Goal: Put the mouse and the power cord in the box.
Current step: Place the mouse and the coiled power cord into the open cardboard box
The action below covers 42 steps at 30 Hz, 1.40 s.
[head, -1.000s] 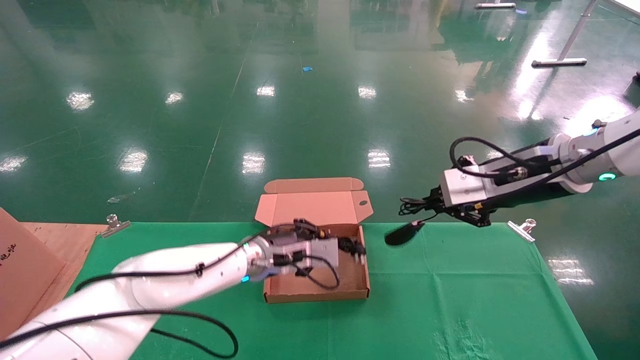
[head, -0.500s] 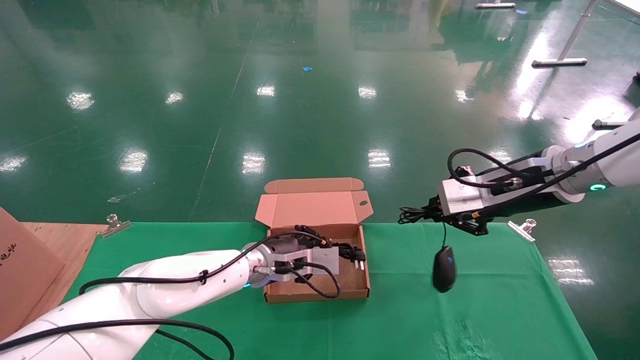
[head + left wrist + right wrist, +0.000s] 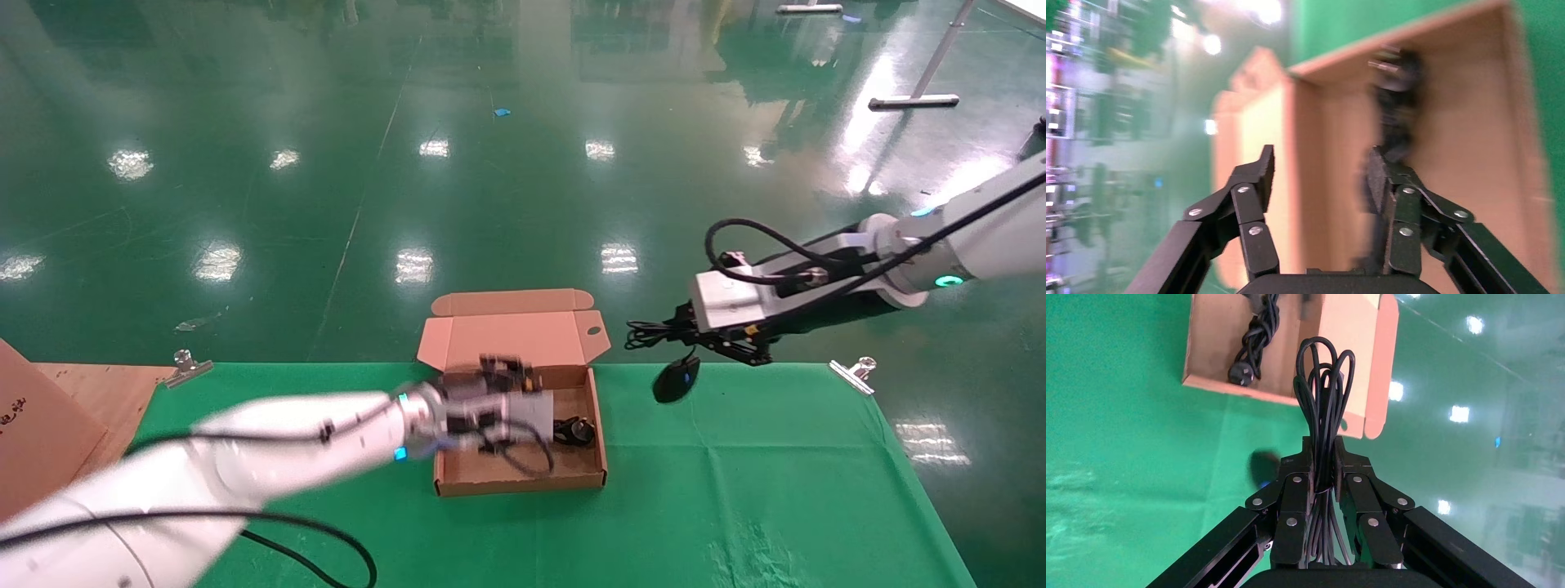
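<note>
In the head view, the power cord (image 3: 571, 430) is seen lying inside the box (image 3: 520, 478), and the mouse (image 3: 677, 380) is hung by its coiled cable from the right gripper (image 3: 682, 335), off to the box's right above the green table cloth (image 3: 776, 490). In the left wrist view, the left gripper (image 3: 1318, 174) is held open and empty over the box (probably because the cord is already delivered). In the right wrist view, the bundled cable is clamped between the closed fingers (image 3: 1352, 478), so the mouse can be carried without being squeezed.

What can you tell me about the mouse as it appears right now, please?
The mouse is a small black oval with a tiny blue mark. It hangs in the air by its thin black cable, whose bundled loops are clamped in the right gripper. It dangles over the green cloth, right of the box, touching neither.
</note>
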Each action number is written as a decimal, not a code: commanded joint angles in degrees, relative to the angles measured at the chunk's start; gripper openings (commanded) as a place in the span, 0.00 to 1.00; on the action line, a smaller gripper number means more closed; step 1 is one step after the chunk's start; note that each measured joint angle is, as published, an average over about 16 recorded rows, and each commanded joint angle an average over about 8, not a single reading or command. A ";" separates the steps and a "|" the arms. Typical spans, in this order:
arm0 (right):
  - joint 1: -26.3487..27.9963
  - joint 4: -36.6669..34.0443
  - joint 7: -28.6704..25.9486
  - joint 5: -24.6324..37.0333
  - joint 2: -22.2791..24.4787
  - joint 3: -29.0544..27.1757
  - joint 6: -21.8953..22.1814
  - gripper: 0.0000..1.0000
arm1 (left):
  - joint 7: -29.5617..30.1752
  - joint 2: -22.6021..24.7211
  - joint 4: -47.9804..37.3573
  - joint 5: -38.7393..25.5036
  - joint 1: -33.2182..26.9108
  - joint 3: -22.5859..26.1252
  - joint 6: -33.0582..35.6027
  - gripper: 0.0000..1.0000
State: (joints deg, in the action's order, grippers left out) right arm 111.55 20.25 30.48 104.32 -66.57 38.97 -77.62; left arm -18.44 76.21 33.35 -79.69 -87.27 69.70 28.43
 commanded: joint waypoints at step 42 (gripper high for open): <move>-10.75 24.87 -24.43 -10.34 -12.27 33.62 32.39 0.00 | -27.40 -37.42 0.56 29.58 -0.64 -18.06 39.37 1.00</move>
State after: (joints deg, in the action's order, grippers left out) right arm 100.89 44.51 6.21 94.12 -78.85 72.16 -45.73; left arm -45.75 38.82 34.24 -50.17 -88.16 51.70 68.19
